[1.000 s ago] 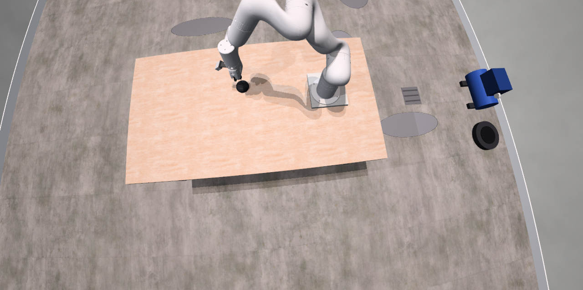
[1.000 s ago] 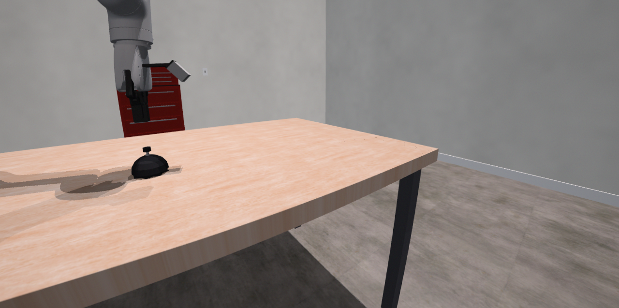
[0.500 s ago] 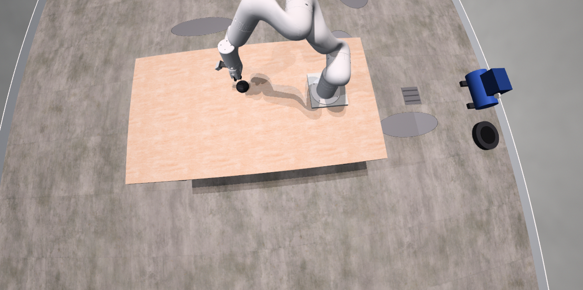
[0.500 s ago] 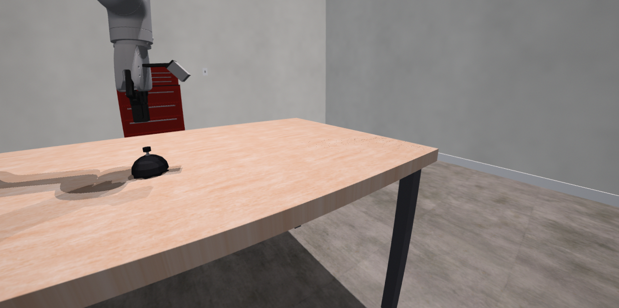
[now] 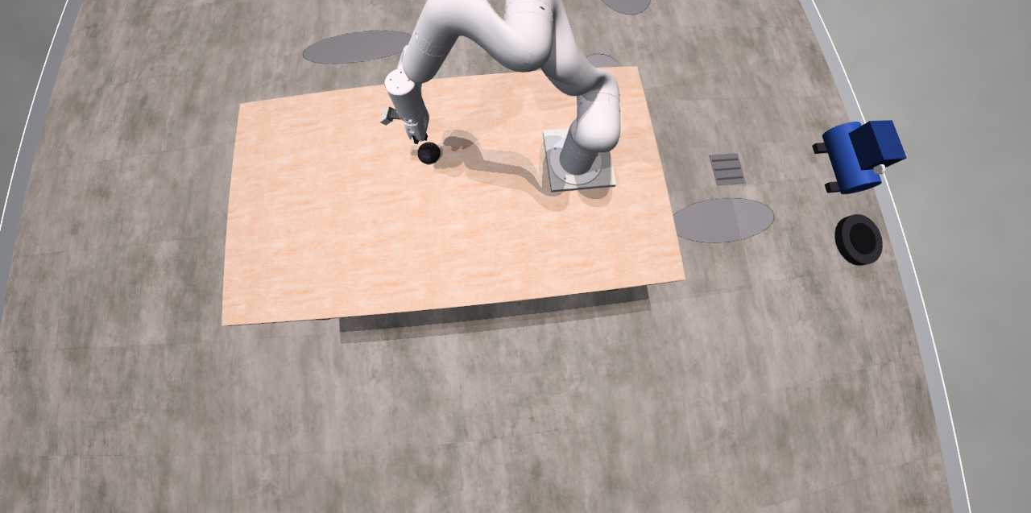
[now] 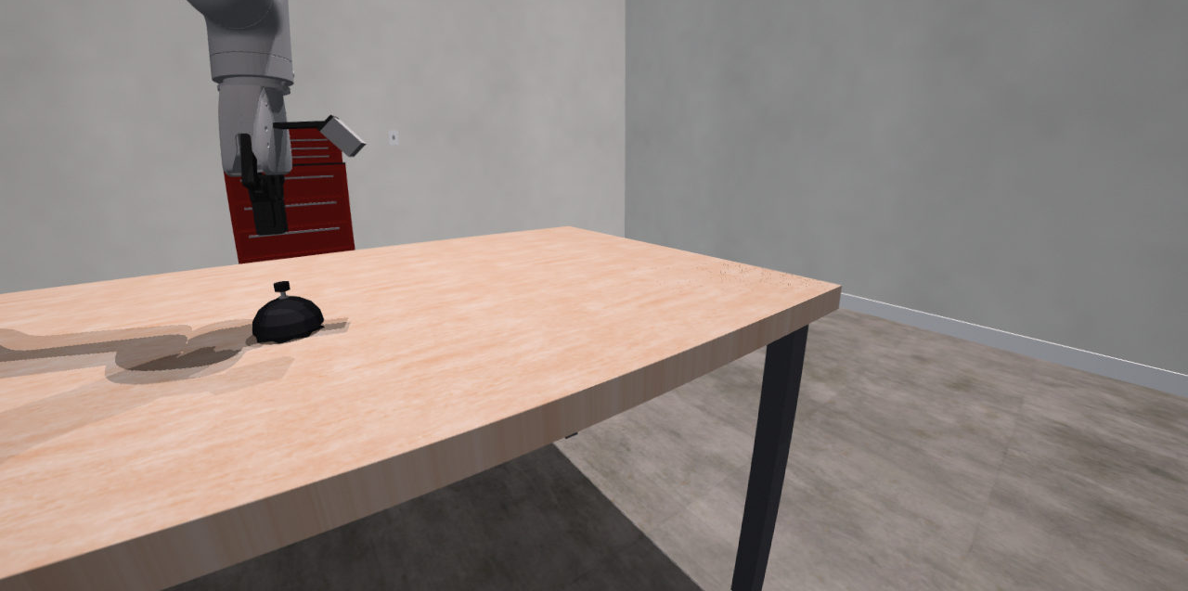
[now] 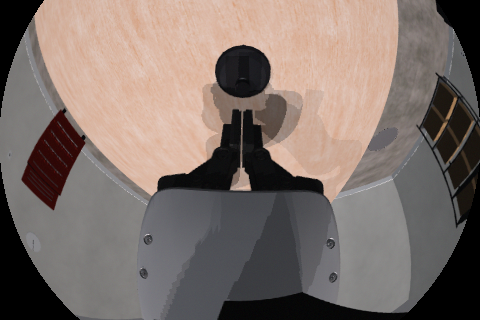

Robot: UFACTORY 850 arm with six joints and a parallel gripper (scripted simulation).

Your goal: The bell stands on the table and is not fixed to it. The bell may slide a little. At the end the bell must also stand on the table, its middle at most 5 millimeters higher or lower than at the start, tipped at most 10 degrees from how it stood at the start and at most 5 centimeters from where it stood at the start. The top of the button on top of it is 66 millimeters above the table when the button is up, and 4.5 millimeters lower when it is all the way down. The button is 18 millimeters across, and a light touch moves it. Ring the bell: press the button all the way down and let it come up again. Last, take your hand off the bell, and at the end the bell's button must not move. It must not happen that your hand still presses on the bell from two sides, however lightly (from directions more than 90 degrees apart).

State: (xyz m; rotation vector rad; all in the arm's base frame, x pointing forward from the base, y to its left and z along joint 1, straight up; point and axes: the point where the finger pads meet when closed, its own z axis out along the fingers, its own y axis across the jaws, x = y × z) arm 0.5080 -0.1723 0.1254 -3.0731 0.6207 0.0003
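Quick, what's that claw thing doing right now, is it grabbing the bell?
Gripper: closed, holding nothing; it hangs in the air above the black bell, clear of its button.

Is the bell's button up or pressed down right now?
Up. In the exterior view the button stands proud of the bell, with the shut gripper well above it, touching nothing.
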